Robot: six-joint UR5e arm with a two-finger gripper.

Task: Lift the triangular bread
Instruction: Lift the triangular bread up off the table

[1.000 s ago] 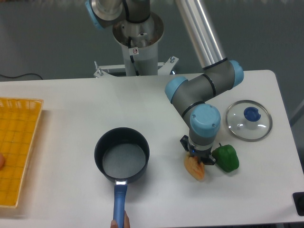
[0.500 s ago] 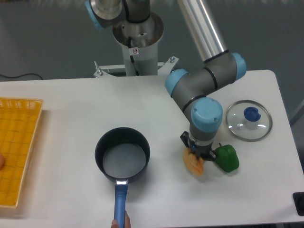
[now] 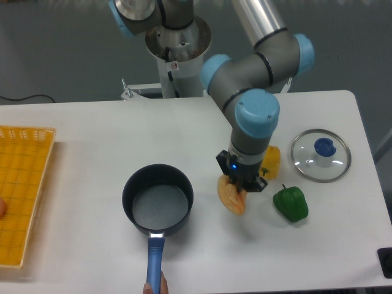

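Hanging from the claw (image 3: 237,188), the triangular bread (image 3: 232,197) is off the surface now, with a faint shadow under it on the white top. The fingers are clamped on the bread's upper edge, and the toasted wedge dangles point-down between the black saucepan (image 3: 158,201) and the green bell pepper (image 3: 290,203).

Big change from a moment ago: the bread was sitting right against the green pepper, low on the surface towards the right edge. The arm has since swung up and to the left, carrying the bread with it, and there is clear daylight between bread and pepper. That move has also uncovered a yellow bell pepper (image 3: 271,162), peeking out just behind the wrist, near the glass lid (image 3: 320,155) with its blue knob.

For the task, that looks like the pick essentially made: the grip seems to have held through the lift. The hold is on one edge only, so a swing or slip is the thing to watch. Over at the left edge, the yellow basket (image 3: 21,195) sits untouched.
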